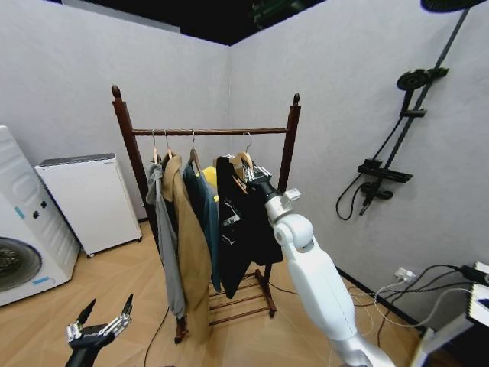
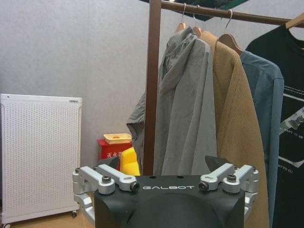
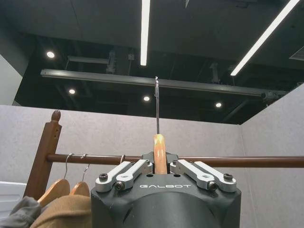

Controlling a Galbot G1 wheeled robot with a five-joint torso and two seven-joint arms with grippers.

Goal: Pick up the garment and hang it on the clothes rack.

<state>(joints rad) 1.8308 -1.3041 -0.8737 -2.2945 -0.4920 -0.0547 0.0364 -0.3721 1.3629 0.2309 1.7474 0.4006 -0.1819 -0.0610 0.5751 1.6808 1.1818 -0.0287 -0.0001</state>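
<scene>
The black garment (image 1: pixel 241 222) hangs from a light wooden hanger (image 1: pixel 243 160) at the right end of the dark wooden clothes rack (image 1: pixel 214 131). My right gripper (image 1: pixel 252 174) is raised to it and shut on the hanger's neck (image 3: pixel 160 147). The metal hook (image 3: pixel 156 104) rises in front of the rail (image 3: pixel 95 158); I cannot tell whether it rests on the rail. The garment's shoulder (image 2: pixel 285 71) also shows in the left wrist view at the right edge. My left gripper (image 1: pixel 107 310) is low at the front left, open and holding nothing.
On the rail to the left hang a grey hooded jacket (image 1: pixel 157 222), a tan coat (image 1: pixel 191 252) and a teal jacket (image 1: pixel 205 214). A washing machine (image 1: pixel 19 245) and white cabinet (image 1: pixel 88 199) stand left. A shower fixture (image 1: pixel 397 153) and cables (image 1: pixel 397 287) are on the right.
</scene>
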